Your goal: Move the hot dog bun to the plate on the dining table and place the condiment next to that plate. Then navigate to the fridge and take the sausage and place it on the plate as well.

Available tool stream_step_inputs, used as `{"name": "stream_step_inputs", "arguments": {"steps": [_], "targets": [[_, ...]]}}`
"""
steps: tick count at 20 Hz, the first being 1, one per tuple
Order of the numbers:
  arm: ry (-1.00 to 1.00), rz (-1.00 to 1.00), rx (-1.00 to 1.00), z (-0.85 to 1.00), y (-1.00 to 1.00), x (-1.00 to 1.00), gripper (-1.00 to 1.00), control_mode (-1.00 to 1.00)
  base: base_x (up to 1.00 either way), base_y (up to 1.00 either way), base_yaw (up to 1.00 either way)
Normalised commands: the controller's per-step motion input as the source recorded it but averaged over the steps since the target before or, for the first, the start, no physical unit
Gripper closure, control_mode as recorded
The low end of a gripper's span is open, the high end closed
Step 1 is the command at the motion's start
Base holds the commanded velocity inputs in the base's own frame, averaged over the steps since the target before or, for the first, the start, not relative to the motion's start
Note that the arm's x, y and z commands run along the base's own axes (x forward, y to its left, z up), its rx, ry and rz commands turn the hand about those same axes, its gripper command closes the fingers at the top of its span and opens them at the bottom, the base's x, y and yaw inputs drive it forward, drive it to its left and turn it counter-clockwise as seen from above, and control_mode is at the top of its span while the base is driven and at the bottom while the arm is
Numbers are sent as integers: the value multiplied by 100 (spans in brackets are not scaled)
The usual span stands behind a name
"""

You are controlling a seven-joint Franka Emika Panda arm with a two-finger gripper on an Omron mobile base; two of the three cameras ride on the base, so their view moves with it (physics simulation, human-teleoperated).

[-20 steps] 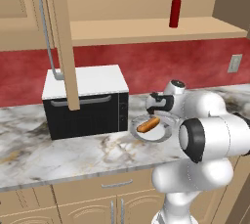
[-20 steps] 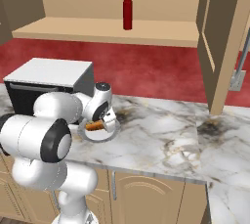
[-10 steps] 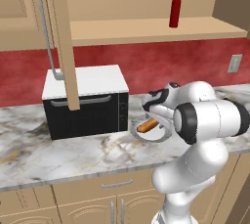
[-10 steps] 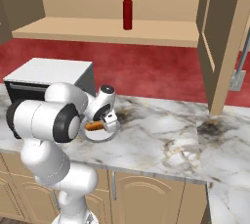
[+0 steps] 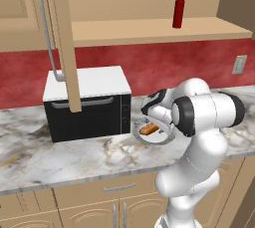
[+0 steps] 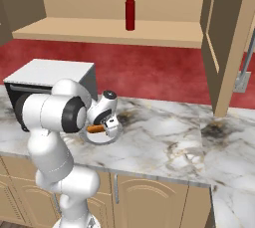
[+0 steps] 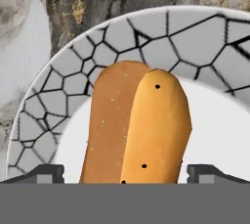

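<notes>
The hot dog bun (image 5: 149,129) (image 6: 94,128) lies on a pale grey-white plate (image 5: 162,139) (image 6: 99,139) on the marbled counter, right of the microwave. My gripper (image 5: 152,121) (image 6: 106,122) hangs just over it, open. In the hand view the orange-tan bun (image 7: 136,125) stands between the two spread fingertips (image 7: 49,171), and the plate's cracked grey rim (image 7: 195,37) curves around it. Nothing is held. The red condiment (image 5: 178,11) (image 6: 130,12) stands upright on the wooden shelf above. The dark plate, dining table, fridge and sausage are out of view.
A black and white microwave (image 5: 87,102) (image 6: 45,75) stands close to the left of the plate. Open cabinet doors (image 5: 62,38) (image 6: 224,43) hang over the counter. A wall outlet (image 5: 239,64) is at the right. Marble counter stretches to the right.
The arm has folded in and the hand has come down and a little left, closer over the bun. The jaws stay open. The bun and plate have not moved.
</notes>
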Motion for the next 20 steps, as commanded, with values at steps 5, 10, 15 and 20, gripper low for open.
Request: {"name": "stream_step_inputs", "arguments": {"steps": [5,10,15,20], "targets": [[2,-4,0,-30,8,0,100,-100,0,0,0],[1,-3,0,-7,0,0,100,-100,0,0,0],[-1,0,8,64,0,-29,100,-100,0,0,0],[-2,3,4,100,-2,-40,100,-100,0,0,0]]}}
